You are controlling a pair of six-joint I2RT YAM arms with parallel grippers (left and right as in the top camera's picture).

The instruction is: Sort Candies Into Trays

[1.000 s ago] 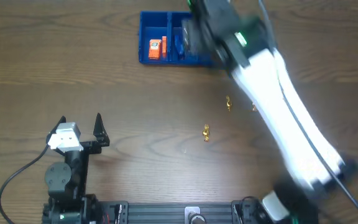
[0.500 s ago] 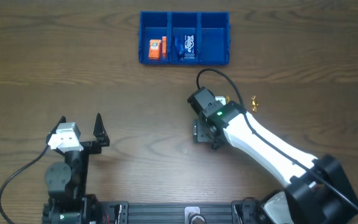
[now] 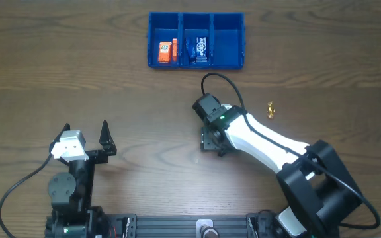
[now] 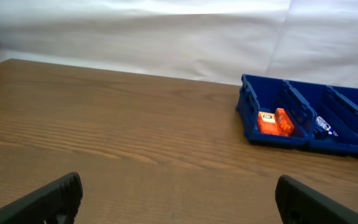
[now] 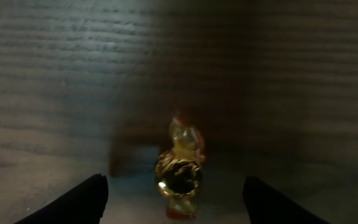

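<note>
Right end effector [image 3: 209,141] spread wide, fingers either side of candy [image 5: 179,175] on surface [image 3: 78,86].
Likely light, hard, slick-wrapped; pinch round body, not twisted ends.

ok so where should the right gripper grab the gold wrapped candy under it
Take the gold wrapped candy by its round middle, straight down from above. That body is its widest, firmest part; the twisted wrapper tails look thin and would likely slip. The right gripper hangs open with a finger on each side, so closing across the body should work.
</note>
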